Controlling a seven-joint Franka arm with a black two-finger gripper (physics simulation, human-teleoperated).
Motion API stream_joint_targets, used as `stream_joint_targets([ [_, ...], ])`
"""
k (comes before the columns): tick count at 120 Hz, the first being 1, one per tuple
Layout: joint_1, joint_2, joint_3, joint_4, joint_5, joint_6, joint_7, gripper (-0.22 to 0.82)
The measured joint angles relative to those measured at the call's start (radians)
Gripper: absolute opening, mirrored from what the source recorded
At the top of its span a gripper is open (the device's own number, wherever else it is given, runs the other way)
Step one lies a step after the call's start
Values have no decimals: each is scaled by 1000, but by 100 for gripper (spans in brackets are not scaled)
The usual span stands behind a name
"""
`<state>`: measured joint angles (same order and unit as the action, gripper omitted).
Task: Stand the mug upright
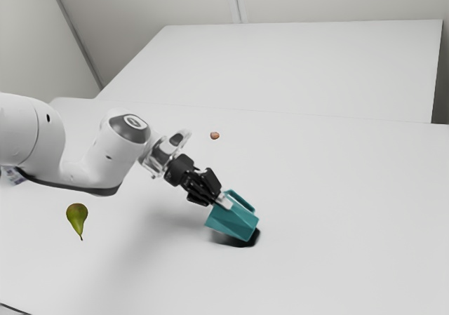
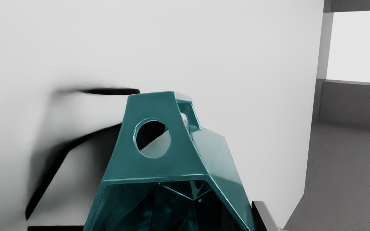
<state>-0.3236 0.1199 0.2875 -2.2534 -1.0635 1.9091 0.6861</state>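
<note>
Mug (image 1: 235, 222), at five o'clock from the hand (image 1: 219, 198) in the exterior view, is gripped but tilted; righting is left.

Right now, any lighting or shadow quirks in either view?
Exterior view: near-black shadow under the mug, softer grey shading on the table below the arm. Wrist view: black shadow bands with soft grey fringes beside the mug, bright glints along its edges, mostly dark interior.

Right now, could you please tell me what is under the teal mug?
Beneath the teal mug, the exterior view shows a dark shadow on the white tabletop; the mug covers the rest, so I cannot see it.
</note>
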Motion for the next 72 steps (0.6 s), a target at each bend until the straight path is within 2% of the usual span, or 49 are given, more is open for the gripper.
stream_joint_targets([
  [22,0,-5,-11,34,36,1,-21,-16],
  [37,-11,-67,-30,61,162,33,-38,-17],
  [54,-41,-121,-64,99,475,126,-64,-17],
  [72,-102,-154,-68,95,887,198,-142,-18],
])
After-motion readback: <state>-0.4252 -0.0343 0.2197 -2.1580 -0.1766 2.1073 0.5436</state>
